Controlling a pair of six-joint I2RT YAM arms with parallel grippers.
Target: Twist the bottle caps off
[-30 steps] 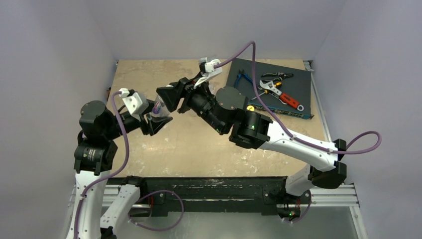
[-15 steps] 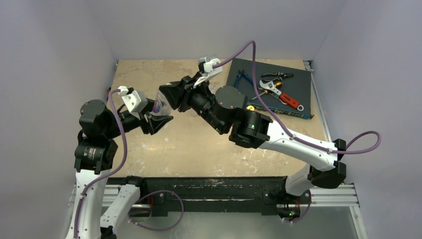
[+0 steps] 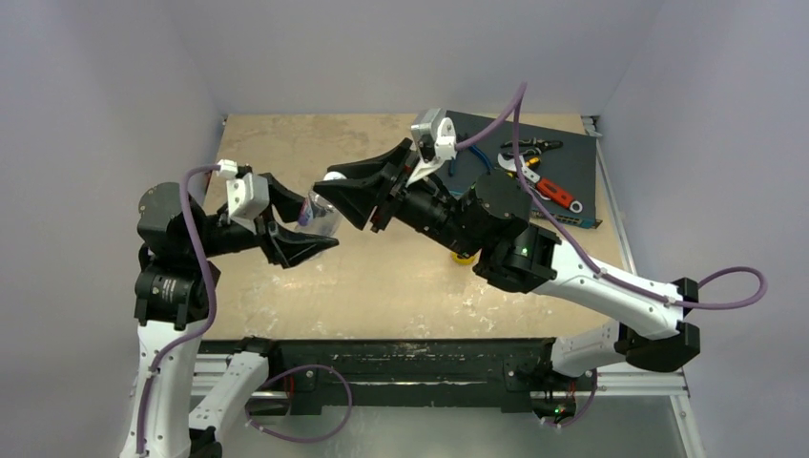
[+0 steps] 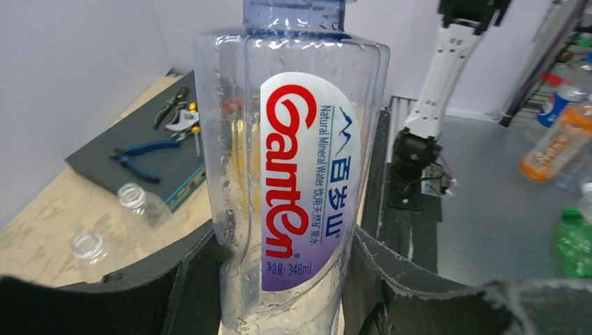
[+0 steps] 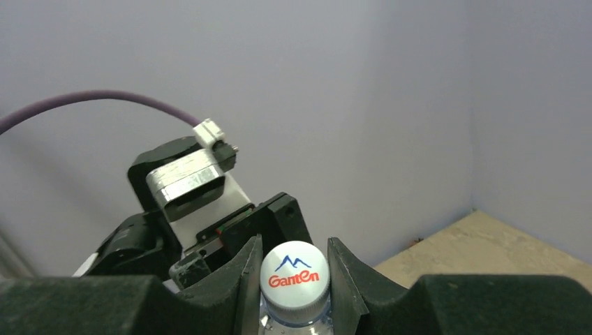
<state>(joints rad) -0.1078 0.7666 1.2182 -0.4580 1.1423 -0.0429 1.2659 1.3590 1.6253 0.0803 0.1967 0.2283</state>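
Right wrist view tells the story: the right gripper (image 5: 294,259) is now clamped on the white cap (image 5: 294,278), one finger on each side. A second ago its jaws were wider and just lining up. The left gripper (image 3: 303,221) is closed around the body of the clear bottle (image 4: 293,174), holding it up off the table (image 3: 382,277) between the two arms, with the label facing its own camera. Both arms have re-posed a bit since then too. So I'd say the grab is done and the twist is what's next. A second clear bottle (image 4: 132,199), standing beside the tool mat (image 4: 98,164), looks open-necked already, same for the one near it.
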